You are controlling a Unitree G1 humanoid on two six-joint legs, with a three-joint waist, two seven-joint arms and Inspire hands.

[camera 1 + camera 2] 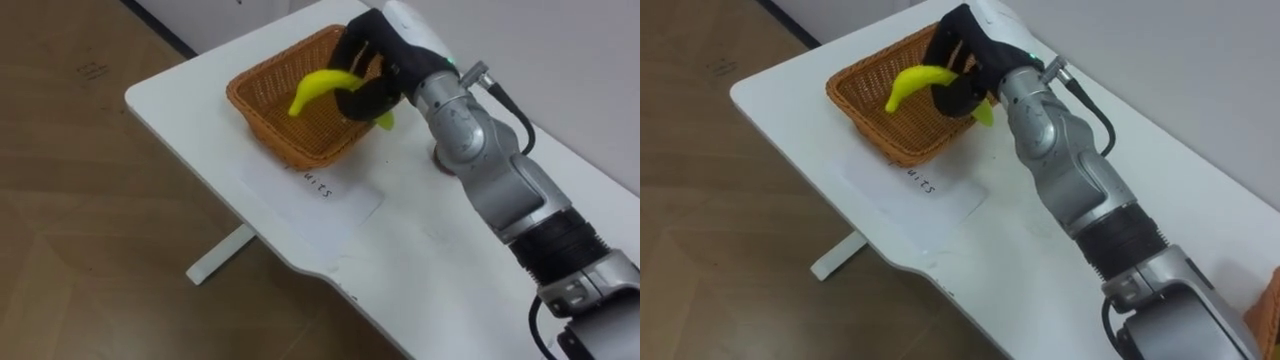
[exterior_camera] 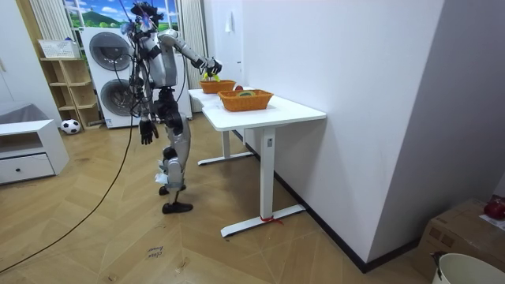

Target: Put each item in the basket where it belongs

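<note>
The right hand (image 1: 375,75) is grasping the banana (image 1: 320,88), its fingers curled round the fruit's middle, and is holding it above the open wicker basket (image 1: 262,122) at the end of the table (image 1: 400,250). The banana is not resting in the basket yet, so this placement is judged incomplete. The visible part of the basket's floor is showing nothing else. In the room view, a second basket (image 2: 246,100) is standing nearer the camera with contents too small to identify, so the remaining count cannot be told. The left hand (image 2: 146,131) is hanging beside the robot's hip, and its fingers cannot be read.

The wicker basket is sitting near the table's corner, with a paper label (image 1: 335,195) lying just beside it. The wall is bounding the table's far side. The right hand and the banana are above the basket, and bare tabletop is lying toward the robot.
</note>
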